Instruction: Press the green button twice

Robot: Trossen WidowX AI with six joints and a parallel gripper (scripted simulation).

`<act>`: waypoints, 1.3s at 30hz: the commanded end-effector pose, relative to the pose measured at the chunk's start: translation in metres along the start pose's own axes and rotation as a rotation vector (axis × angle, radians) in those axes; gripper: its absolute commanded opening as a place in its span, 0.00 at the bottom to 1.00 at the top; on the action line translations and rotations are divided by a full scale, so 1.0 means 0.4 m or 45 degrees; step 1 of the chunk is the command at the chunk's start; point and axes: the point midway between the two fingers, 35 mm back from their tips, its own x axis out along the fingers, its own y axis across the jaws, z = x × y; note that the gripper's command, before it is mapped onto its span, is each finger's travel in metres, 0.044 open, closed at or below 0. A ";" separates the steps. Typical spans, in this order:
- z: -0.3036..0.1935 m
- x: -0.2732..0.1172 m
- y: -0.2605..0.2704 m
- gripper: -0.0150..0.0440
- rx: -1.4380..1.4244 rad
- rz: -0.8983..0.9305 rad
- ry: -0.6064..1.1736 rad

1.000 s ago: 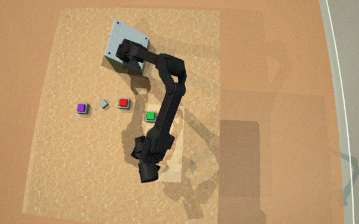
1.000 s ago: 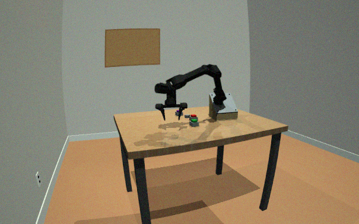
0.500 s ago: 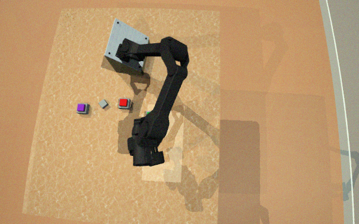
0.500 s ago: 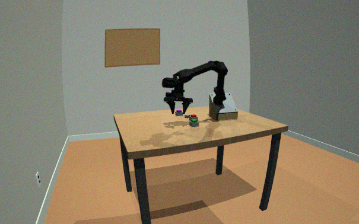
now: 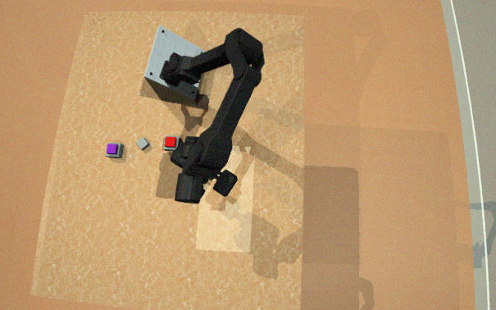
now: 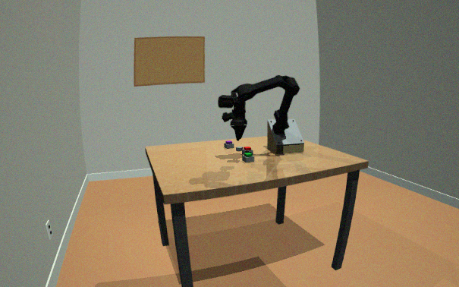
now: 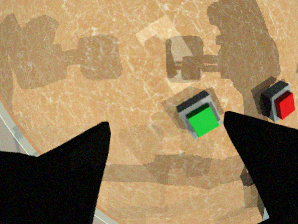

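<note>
The green button (image 6: 248, 154) (image 7: 203, 120) sits on its grey housing on the table. In the wrist view it lies between the fingertips, nearer the right finger. In the top view the arm hides it. My gripper (image 6: 238, 139) (image 7: 169, 122) is open and empty, pointing down above the table. Its fingers overlap in the exterior view, and its fingertips are hidden in the top view. The green cap stands raised on its housing, with no finger seen touching it.
The red button (image 5: 170, 142) (image 6: 247, 148) (image 7: 286, 105) is close to the green one. Farther off are a small grey block (image 5: 143, 143) (image 6: 239, 149) and the purple button (image 5: 111, 148) (image 6: 228, 143). The arm base stands on a tilted grey plate (image 5: 173, 43) (image 6: 294, 133).
</note>
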 end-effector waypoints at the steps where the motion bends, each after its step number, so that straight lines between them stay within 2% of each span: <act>1: -0.104 -0.029 -0.112 0.93 -0.661 -0.120 0.051; 13: -0.104 -0.029 -0.112 0.93 -0.661 -0.120 0.051; 15: -0.102 -0.003 -0.115 0.84 -0.661 -0.122 0.050; 19: -0.107 0.118 -0.126 0.67 -0.662 -0.117 0.051; 27: -0.108 0.124 -0.126 0.31 -0.661 -0.116 0.051; 39: -0.107 0.134 -0.127 0.29 -0.662 -0.116 0.051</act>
